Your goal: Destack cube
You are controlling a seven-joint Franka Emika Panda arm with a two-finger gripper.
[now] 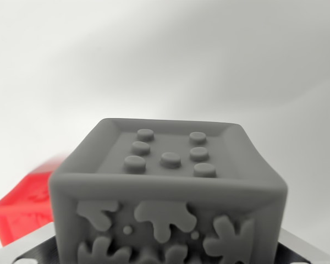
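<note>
Wrist view: grey cube [168, 192] close up, red cube [23, 212] behind left.

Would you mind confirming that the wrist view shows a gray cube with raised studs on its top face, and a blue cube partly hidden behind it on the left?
Not quite: the cube behind is red, not blue. The wrist view shows the gray cube with raised studs on its top face, and the red cube partly hidden behind it on the wrist view's left.
</note>
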